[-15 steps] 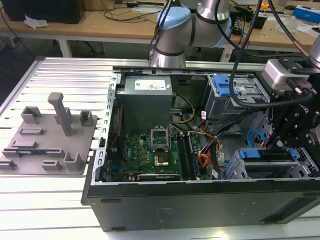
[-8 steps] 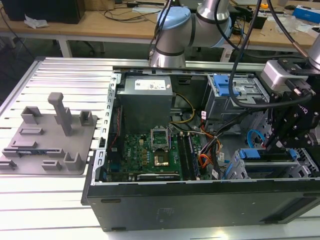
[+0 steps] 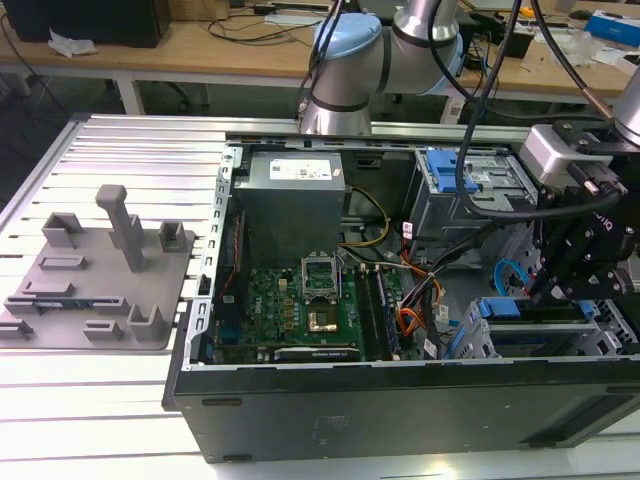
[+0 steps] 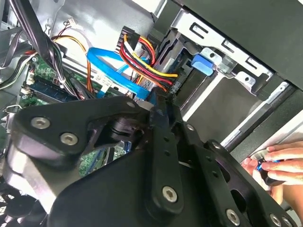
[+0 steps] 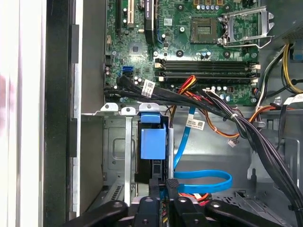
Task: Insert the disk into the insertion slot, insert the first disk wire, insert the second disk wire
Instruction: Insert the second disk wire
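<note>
The disk stands in its blue frame inside the insertion slot, a grey metal cage at the case's front corner. In the exterior view the disk lies low in that cage at the exterior view's right. My black gripper hangs right over the disk's rear end and looks shut on the black plug of a blue disk wire, which loops away across the case floor. In the second wrist view the gripper meets that blue wire beside a red, yellow and black wire bundle.
A thick black cable bundle crosses above the cage. The motherboard and grey power supply take up the case's left part in the exterior view. A larger bay with blue parts is behind. A hand holds a small dark object outside the case. A grey fixture plate lies outside.
</note>
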Available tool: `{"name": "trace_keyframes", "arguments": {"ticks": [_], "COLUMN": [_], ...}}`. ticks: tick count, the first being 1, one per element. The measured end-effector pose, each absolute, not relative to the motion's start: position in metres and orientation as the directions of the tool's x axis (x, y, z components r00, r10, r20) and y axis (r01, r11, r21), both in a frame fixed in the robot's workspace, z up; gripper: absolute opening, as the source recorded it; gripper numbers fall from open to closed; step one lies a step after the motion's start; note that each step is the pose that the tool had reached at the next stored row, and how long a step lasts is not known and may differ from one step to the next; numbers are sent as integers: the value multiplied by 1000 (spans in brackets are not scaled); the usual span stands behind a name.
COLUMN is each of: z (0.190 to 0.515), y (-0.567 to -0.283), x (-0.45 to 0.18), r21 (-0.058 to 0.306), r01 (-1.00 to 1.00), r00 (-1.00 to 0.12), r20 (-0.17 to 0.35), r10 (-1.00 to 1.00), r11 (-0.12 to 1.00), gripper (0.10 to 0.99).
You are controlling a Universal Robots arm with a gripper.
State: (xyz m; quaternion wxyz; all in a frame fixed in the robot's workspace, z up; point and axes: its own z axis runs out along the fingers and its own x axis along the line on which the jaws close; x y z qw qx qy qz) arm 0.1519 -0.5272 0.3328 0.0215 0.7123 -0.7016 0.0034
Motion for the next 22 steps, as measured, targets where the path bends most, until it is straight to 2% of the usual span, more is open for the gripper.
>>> {"name": "trace_keyframes", "arguments": {"ticks": [3, 12, 14, 22], "z": [340, 390, 399, 400], "y": [-527, -524, -524, -524], "x": [152, 152, 152, 152], "r21": [27, 28, 28, 28], "r01": [-1000, -1000, -1000, -1000], "r00": [14, 12, 11, 11], "r20": [35, 35, 35, 35], "r10": [-999, -999, -999, -999], "r11": [-14, -11, -10, -10], "gripper": [361, 361, 208, 208]}}
